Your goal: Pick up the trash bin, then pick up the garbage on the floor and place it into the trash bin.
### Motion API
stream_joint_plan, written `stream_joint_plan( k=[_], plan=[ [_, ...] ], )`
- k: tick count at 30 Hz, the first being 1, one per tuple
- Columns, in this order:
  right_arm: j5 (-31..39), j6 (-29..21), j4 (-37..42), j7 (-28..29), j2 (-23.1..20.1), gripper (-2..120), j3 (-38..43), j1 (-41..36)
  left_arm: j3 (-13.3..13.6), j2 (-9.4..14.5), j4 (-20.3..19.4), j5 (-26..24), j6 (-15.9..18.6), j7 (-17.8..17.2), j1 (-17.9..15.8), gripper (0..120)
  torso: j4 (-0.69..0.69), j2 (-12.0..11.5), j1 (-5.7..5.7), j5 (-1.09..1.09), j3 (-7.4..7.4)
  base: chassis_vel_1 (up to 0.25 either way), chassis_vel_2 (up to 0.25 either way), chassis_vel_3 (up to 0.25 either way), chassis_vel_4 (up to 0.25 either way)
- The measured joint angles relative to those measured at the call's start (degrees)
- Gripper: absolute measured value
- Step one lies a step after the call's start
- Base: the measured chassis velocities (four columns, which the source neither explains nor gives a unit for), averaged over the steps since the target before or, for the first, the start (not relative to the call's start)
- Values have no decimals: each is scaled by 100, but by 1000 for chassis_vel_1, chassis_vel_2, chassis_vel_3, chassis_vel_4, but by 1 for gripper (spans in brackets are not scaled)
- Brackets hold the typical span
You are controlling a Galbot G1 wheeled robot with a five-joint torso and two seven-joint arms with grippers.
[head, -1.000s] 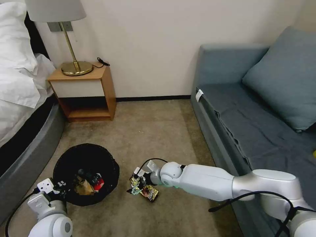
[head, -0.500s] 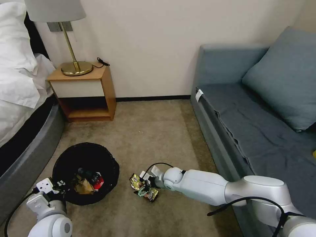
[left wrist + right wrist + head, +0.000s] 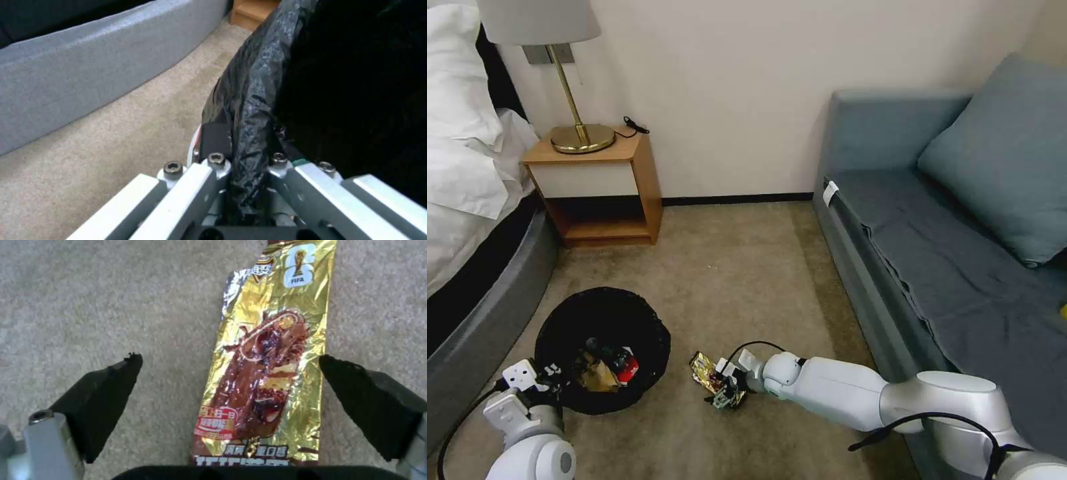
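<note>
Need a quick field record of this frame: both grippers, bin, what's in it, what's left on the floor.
left gripper: shut on the trash bin's bagged rim
trash bin: held up off the carpet beside the bed
in bin: red snack packet, crumpled brown paper bag
right gripper: open, fingers either side of the wrapper
gold-brown candy wrapper: flat on the carpet, not gripped
</note>
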Motion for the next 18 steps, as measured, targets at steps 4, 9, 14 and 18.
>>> stream_joint_plan(
  k=[4,9,14,18],
  plan=[
    [-34,40,-32,12,-8,100,25,-2,3,3,3,4,-2,3,-4,2,0,0,0,0,0,0,0,0,0],
    [-90,67,-70,16,-30,100,73,14,38,-6,35,43,-31,13,-13,2,0,0,0,0,0,0,0,0,0],
    [-207,119,-226,16,-12,100,82,-5,47,-10,37,65,-44,23,-11,2,0,0,0,0,0,0,0,0,0],
    [-335,162,-347,16,11,100,112,-46,47,-9,2,68,-45,31,-9,2,0,0,0,0,0,0,0,0,0]
  ],
)
